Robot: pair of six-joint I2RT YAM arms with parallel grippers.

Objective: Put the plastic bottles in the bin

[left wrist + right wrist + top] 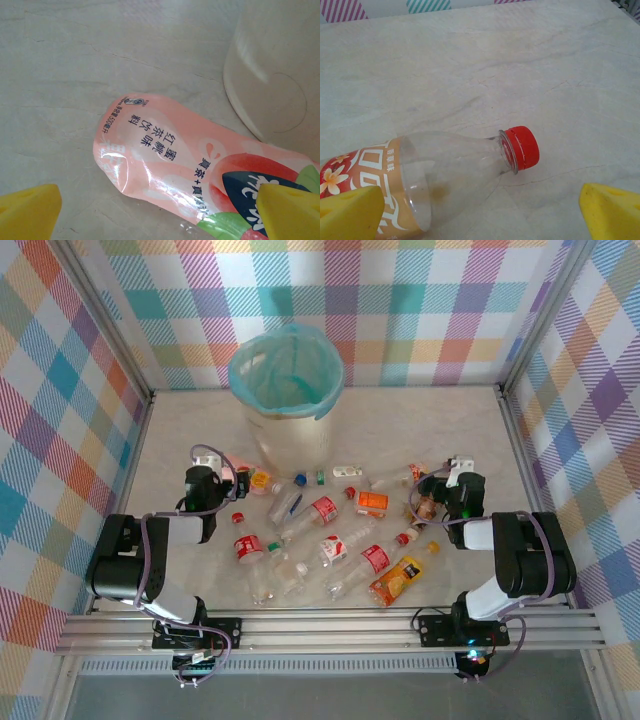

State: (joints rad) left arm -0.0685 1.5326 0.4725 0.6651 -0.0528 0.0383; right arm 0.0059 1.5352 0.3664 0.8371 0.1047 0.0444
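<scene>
Your left gripper (160,220) is spread wide just above the pink-label bottle (170,160), which lies slantwise just beside the bin (270,75). Your right gripper (480,215), also wide, has the red-capped bottle (435,175) lying finger to finger, cap pointing right, so I'd guess it needs a wrist turn. Left's nearer the bin.

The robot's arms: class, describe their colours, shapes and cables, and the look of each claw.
Both the left arm and right arm have chunky black joints with white links, and lilac-grey cables loop along them. Each stands on a black base plate. The left claw and right claw have blunt yellow wedge-shaped fingertips.
</scene>
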